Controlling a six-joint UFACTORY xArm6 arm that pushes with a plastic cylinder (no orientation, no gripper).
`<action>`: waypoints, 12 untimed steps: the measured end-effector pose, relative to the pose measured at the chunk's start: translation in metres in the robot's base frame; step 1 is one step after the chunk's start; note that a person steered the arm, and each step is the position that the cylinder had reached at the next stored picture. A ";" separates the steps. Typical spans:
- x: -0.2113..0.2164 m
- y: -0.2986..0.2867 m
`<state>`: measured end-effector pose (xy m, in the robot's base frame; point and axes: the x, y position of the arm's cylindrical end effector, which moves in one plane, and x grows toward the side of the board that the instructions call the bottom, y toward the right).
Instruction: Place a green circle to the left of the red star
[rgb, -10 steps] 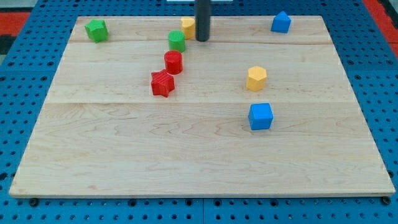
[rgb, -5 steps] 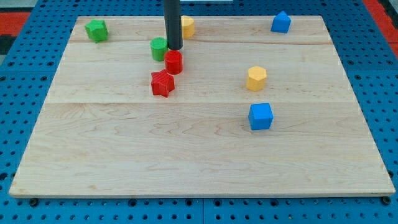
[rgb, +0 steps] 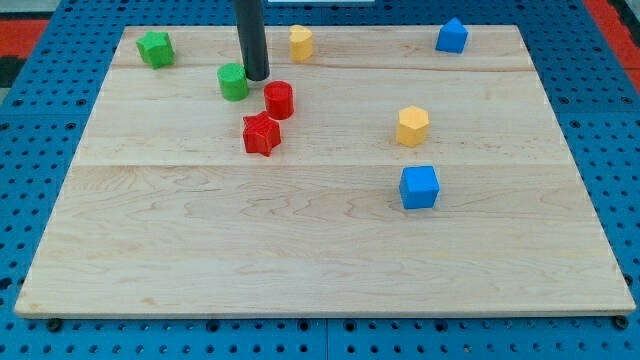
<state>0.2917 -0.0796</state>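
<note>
My tip touches the green circle above the red star.

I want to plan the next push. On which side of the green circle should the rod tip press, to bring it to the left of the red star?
Press on its upper side, at the view's top, slightly right of centre. The green circle lies above and left of the red star, so it mainly needs to go down the view. My tip is at its right edge now. A round block may roll aside, so aim through its middle.

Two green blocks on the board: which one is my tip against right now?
The green circle, just up-left of the red star; my tip sits at its right edge. The green star lies far off, top-left.
</note>
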 end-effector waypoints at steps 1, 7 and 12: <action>-0.008 0.006; -0.034 -0.051; -0.007 -0.029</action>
<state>0.2848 -0.1084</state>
